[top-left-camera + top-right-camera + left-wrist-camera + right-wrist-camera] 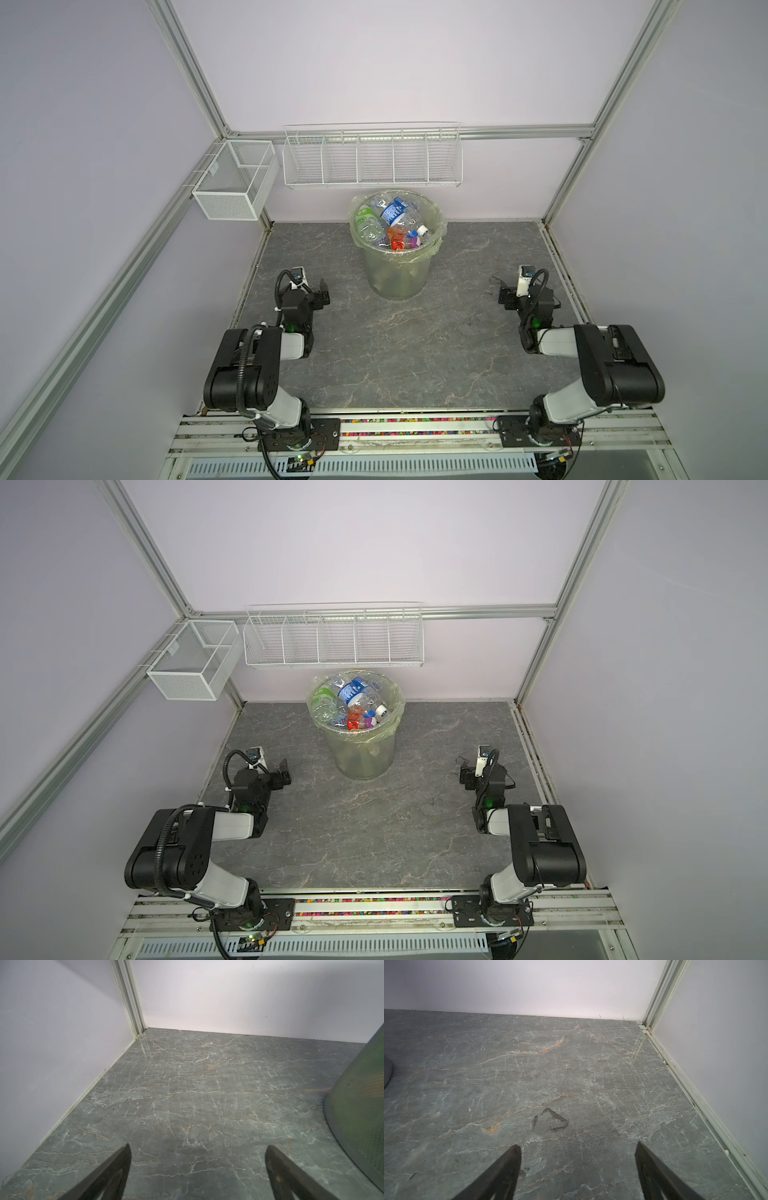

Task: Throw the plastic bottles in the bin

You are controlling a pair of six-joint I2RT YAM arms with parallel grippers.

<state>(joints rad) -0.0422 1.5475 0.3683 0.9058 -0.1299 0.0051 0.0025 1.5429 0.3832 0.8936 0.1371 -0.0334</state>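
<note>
The bin (pixel 395 274) (pixel 363 754) stands at the back middle of the table, a translucent grey-green bucket with a pale green bag over its rim. The plastic bottles (pixel 392 222) (pixel 353 706) fill it to the top, with blue, green, orange and white labels showing. No bottle lies on the table. My left gripper (pixel 318 289) (pixel 282 771) (pixel 198 1147) is open and empty, low over the table left of the bin, whose wall (pixel 361 1105) shows beside it. My right gripper (pixel 505 293) (pixel 465 771) (pixel 577 1145) is open and empty, to the right of the bin.
A white wire mesh box (pixel 232 178) hangs on the left wall and a long white wire rack (pixel 372 158) on the back wall above the bin. The grey marbled table top (pixel 395 345) is walled on three sides. A dark triangular smudge (pixel 550 1120) marks it ahead of my right gripper.
</note>
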